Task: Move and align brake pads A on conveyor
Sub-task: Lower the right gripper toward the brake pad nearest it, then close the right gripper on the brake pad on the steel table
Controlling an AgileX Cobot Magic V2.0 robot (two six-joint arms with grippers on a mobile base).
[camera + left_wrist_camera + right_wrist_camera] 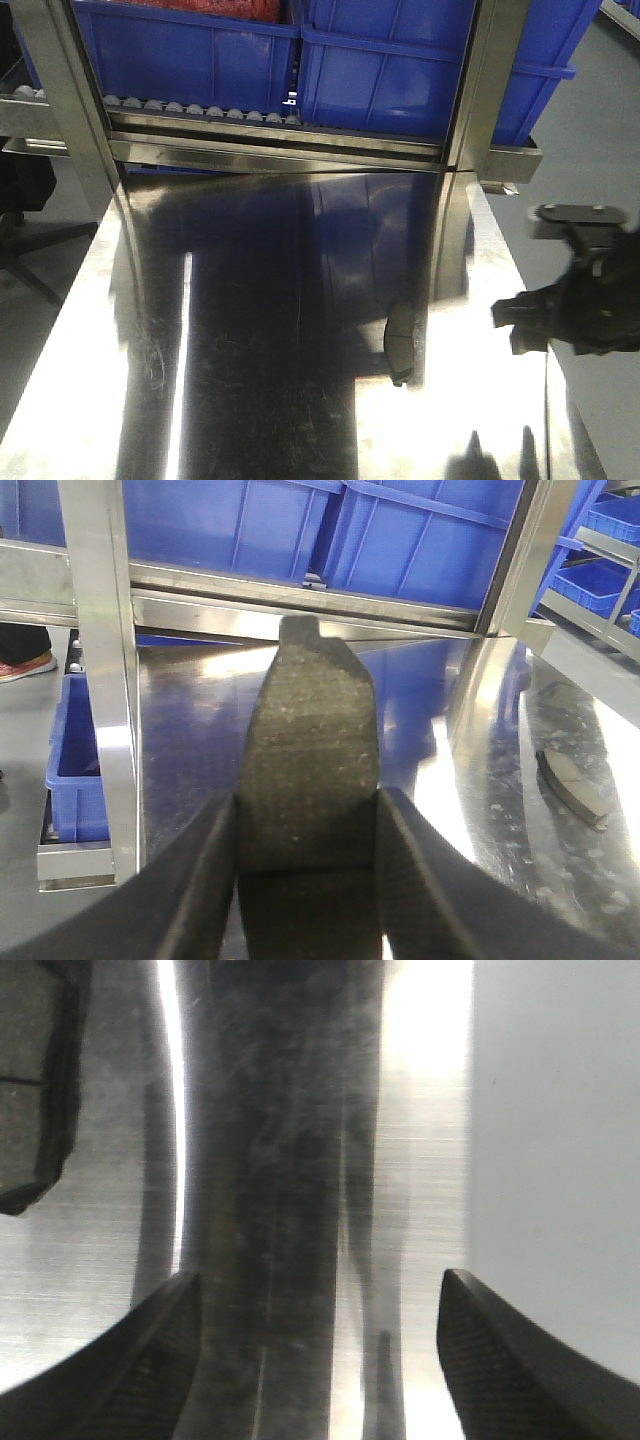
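Note:
A dark grey brake pad (308,730) stands on edge between the jaws of my left gripper (308,798), which is shut on it above the steel table. A second pad (402,343) lies flat on the table right of centre; it also shows in the left wrist view as a pad (572,782) at the right. My right gripper (520,328) hovers near the table's right edge, just right of that pad. In the right wrist view my right gripper (320,1276) is open and holds nothing, with the pad (35,1080) at the upper left. The conveyor is behind the table, under the blue bins.
Blue bins (400,70) sit on a roller rack (200,110) behind the steel table (250,300), framed by steel posts (480,90). Grey floor (560,1110) drops off past the table's right edge. A blue crate (75,770) stands low at the left.

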